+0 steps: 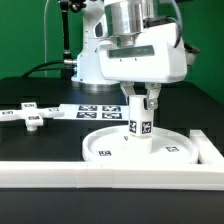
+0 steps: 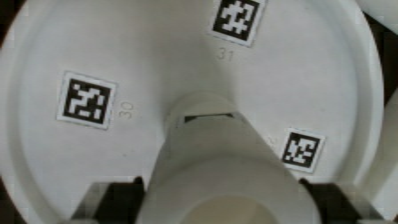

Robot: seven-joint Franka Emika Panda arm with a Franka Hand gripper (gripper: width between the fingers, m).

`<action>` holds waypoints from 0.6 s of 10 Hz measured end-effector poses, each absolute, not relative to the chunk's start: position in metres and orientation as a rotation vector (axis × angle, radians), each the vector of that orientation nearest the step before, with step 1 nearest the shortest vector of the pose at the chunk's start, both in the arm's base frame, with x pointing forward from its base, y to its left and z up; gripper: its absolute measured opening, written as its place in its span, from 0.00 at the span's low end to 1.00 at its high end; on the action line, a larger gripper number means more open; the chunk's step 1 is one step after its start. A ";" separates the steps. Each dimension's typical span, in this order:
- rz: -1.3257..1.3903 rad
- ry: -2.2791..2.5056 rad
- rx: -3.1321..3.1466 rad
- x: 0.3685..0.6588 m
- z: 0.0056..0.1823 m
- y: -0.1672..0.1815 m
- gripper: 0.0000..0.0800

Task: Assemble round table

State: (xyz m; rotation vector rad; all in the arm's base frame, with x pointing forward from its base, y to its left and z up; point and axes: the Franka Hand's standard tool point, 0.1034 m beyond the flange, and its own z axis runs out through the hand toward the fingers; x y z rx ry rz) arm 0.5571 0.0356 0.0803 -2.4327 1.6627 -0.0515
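Note:
The large rimmed round disc (image 1: 140, 148) lies flat on the black table near the front. The short cylindrical leg (image 1: 139, 124) stands upright on the disc's middle, a tag on its side. My gripper (image 1: 139, 103) comes down from above and is shut on the leg's upper part. In the wrist view the leg (image 2: 222, 140) runs down to the disc (image 2: 107, 50), which shows three tags, and my black fingertips (image 2: 125, 200) press both sides of the leg. The flat cross-shaped base (image 1: 30, 115) lies apart at the exterior view's left.
The marker board (image 1: 98, 110) lies behind the disc. A long straight white rail (image 1: 110, 175) runs along the front, turning up at the exterior view's right (image 1: 210, 150). The arm's white body (image 1: 130, 50) hangs over the disc.

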 end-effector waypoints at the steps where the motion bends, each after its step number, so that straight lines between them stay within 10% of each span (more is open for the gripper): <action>1: -0.034 1.769 -2.345 0.558 0.080 0.035 0.51; 6: 0.046 2.061 -2.055 0.559 0.080 0.034 0.51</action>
